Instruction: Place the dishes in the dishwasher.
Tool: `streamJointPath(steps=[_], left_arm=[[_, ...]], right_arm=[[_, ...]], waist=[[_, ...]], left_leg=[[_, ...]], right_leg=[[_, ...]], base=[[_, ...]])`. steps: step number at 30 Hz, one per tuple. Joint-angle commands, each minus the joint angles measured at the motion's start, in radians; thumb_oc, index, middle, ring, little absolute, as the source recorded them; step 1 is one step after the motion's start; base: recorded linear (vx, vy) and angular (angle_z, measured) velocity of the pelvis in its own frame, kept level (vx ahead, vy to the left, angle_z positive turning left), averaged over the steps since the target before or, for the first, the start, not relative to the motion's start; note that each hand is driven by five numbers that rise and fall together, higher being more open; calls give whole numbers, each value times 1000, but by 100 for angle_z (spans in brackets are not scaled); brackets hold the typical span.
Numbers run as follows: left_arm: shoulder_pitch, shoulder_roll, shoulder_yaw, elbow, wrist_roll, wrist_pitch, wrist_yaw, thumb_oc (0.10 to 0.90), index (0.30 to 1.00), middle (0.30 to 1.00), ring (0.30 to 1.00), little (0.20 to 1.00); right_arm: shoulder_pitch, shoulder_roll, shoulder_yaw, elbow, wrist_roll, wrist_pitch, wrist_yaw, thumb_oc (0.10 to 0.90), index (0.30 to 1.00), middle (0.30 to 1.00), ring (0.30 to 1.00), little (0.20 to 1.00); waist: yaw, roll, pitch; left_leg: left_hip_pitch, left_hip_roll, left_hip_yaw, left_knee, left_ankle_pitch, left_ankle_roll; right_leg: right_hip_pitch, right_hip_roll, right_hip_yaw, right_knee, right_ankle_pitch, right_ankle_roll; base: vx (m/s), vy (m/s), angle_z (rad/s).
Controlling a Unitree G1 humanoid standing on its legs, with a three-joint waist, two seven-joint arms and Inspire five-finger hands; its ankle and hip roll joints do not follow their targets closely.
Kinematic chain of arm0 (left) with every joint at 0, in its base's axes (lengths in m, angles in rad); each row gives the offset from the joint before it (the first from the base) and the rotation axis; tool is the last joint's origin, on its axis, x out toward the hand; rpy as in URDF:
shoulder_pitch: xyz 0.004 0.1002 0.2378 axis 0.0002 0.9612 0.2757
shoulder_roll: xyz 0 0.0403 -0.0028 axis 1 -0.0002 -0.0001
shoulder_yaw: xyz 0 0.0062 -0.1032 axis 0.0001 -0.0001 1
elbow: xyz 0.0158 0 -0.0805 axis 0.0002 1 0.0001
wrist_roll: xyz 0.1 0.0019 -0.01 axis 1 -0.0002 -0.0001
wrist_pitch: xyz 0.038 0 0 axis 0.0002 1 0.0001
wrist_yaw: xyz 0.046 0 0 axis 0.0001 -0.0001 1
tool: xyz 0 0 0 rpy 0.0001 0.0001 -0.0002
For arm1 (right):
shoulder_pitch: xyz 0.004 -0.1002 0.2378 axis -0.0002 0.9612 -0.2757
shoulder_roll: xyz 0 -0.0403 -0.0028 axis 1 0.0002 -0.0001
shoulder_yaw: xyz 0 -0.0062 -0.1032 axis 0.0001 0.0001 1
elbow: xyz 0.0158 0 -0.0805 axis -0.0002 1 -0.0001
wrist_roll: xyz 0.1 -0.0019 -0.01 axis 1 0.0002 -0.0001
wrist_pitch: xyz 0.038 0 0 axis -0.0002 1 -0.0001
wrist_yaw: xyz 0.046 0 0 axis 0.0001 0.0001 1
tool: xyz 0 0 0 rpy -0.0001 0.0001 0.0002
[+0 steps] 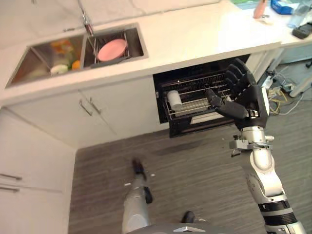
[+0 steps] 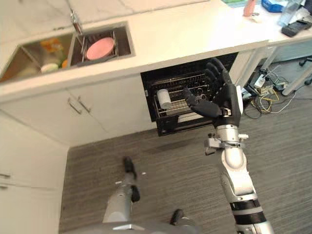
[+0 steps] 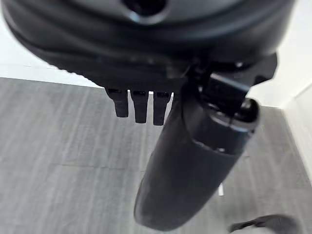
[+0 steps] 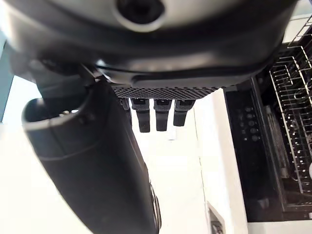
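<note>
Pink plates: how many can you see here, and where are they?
1. A round pink plate stands tilted in the wire rack in the right basin of the steel sink. Others may be hidden in the open black dishwasher rack, where only a white cup is clear.

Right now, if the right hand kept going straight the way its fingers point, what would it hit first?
Probably the countertop: the open right hand is raised in front of it, fingers aimed up toward the countertop edge, though depth is unclear.
</note>
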Motion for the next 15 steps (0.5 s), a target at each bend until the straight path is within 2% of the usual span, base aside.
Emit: streamJointPath(steps=[1, 2, 3, 4, 5, 6, 7, 8, 9, 10, 11, 12, 13, 14, 15], left_arm=[[5, 68, -44, -18, 41, -22, 33, 800, 900, 900, 900, 900], [-12, 80, -34, -9, 47, -21, 26, 800, 900, 900, 900, 900], [-30, 91, -36, -17, 39, -24, 29, 800, 900, 900, 900, 900], [-30, 91, -36, -17, 39, -24, 29, 800, 900, 900, 900, 900], [-41, 101, -43, -28, 36, -28, 29, 800, 900, 900, 900, 900], [-41, 101, -43, -28, 36, -28, 29, 800, 900, 900, 900, 900], [-62, 115, -65, -52, 44, -30, 27, 800, 900, 900, 900, 900], [-62, 115, -65, -52, 44, -30, 27, 800, 900, 900, 900, 900], [-81, 120, -99, -92, 46, -34, 29, 800, 900, 900, 900, 900], [-81, 120, -99, -92, 46, -34, 29, 800, 900, 900, 900, 900], [-85, 118, -122, -109, 43, -37, 22, 800, 900, 900, 900, 900], [-85, 118, -122, -109, 43, -37, 22, 800, 900, 900, 900, 900], [-95, 116, -144, -128, 40, -37, 13, 800, 900, 900, 900, 900], [-105, 114, -143, -118, 40, -30, 3, 800, 900, 900, 900, 900], [-112, 112, -141, -115, 44, -28, -2, 800, 900, 900, 900, 900]], right_arm=[[-44, 1, -69, -146, -45, -105, 2, 800, 900, 900, 900, 900], [-47, 1, -70, -137, -79, -92, 9, 800, 900, 900, 900, 900], [-60, 12, -63, -120, -97, -87, 4, 800, 900, 900, 900, 900], [-60, 12, -63, -120, -97, -87, 4, 800, 900, 900, 900, 900], [-67, 20, -62, -116, -112, -86, -2, 800, 900, 900, 900, 900], [-67, 20, -62, -116, -112, -86, -2, 800, 900, 900, 900, 900], [-68, 29, -71, -115, -142, -77, -13, 800, 900, 900, 900, 900], [-68, 29, -71, -115, -142, -77, -13, 800, 900, 900, 900, 900], [-76, 27, -76, -113, -176, -63, -24, 800, 900, 900, 900, 900], [-76, 27, -76, -113, -176, -63, -24, 800, 900, 900, 900, 900], [-73, 30, -87, -108, -197, -57, -33, 800, 900, 900, 900, 900], [-73, 30, -87, -108, -197, -57, -33, 800, 900, 900, 900, 900], [-28, 29, -119, -117, -203, -52, -22, 800, 900, 900, 900, 900], [27, 29, -164, -132, -200, -59, -18, 800, 900, 900, 900, 900], [48, 37, -183, -135, -193, -59, -19, 800, 900, 900, 900, 900]], waist=[[-18, -19, -81], [-6, -52, -105], [9, -88, -112], [9, -88, -112], [15, -110, -114], [15, -110, -114], [9, -136, -116], [9, -136, -116], [-11, -136, -101], [-11, -136, -101], [-35, -115, -83], [-35, -115, -83], [-102, -85, -70], [-155, -58, -49], [-166, -52, -41]], left_leg=[[196, -69, -95, -31, 129, -8], [211, -103, -104, -33, 125, 7], [236, -151, -117, -35, 80, 40], [236, -151, -117, -35, 80, 40], [244, -184, -111, -36, 58, 62], [244, -184, -111, -36, 58, 62], [263, -238, -125, -42, 16, 96], [263, -238, -125, -42, 16, 96], [290, -279, -151, -42, -30, 130], [290, -279, -151, -42, -30, 130], [321, -293, -165, -42, -50, 159], [321, -293, -165, -42, -50, 159], [370, -299, -231, -42, -79, 161], [409, -311, -298, -42, -91, 153], [426, -317, -322, -42, -96, 151]], right_leg=[[209, -123, 58, -116, -34, 135], [219, -151, 45, -114, -13, 139], [205, -197, 46, -61, 39, 158], [205, -197, 46, -61, 39, 158], [192, -231, 50, -10, 89, 175], [192, -231, 50, -10, 89, 175], [156, -283, 64, 98, 197, 201], [156, -283, 64, 98, 197, 201], [85, -305, 111, 261, 264, 197], [85, -305, 111, 261, 264, 197], [19, -257, 172, 376, 280, 180], [19, -257, 172, 376, 280, 180], [-105, -76, 356, 456, 143, 139], [-226, 43, 434, 473, 38, 114], [-245, 50, 431, 430, 16, 94]], base=[[292, 280, 18], [350, 391, 3], [350, 391, 3], [254, 329, 13], [92, 118, 8], [247, 332, 41], [155, 214, 33], [328, 480, 61], [173, 266, 28], [292, 465, 108], [118, 198, 80], [350, 368, 179], [482, 273, 117], [599, 287, 145], [367, 118, 46]])
